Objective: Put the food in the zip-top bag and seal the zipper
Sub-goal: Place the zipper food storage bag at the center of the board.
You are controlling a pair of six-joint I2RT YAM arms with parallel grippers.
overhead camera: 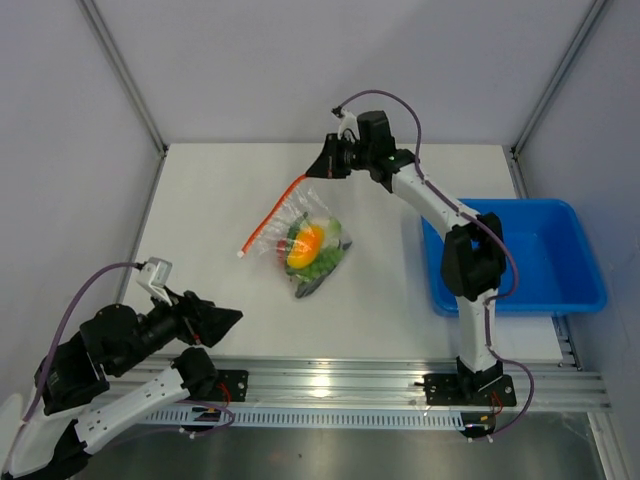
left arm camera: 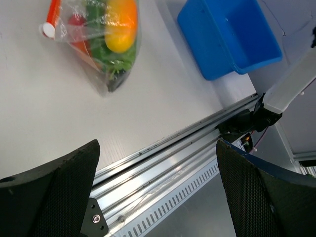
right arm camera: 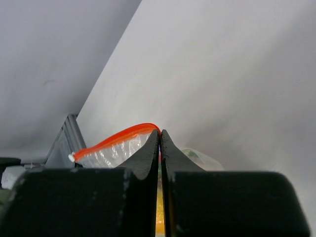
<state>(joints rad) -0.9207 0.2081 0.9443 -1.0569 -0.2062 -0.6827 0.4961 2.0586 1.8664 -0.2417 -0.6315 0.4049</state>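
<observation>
The clear zip-top bag (overhead camera: 305, 245) lies mid-table with the food (overhead camera: 310, 247) inside: a yellow-orange fruit, green leafy pieces and red bits. Its orange-red zipper (overhead camera: 272, 215) runs from a white end at the lower left up to my right gripper (overhead camera: 316, 172). The right gripper is shut on the zipper's far end (right arm camera: 148, 129), lifting that corner of the bag. My left gripper (overhead camera: 225, 322) is open and empty near the table's front left edge, well away from the bag (left arm camera: 101, 44). The food (left arm camera: 118, 24) shows through the plastic there.
A blue plastic tray (overhead camera: 520, 255) stands at the right side of the table, also in the left wrist view (left arm camera: 229, 34). A metal rail (overhead camera: 330, 385) runs along the near edge. Grey walls enclose the table.
</observation>
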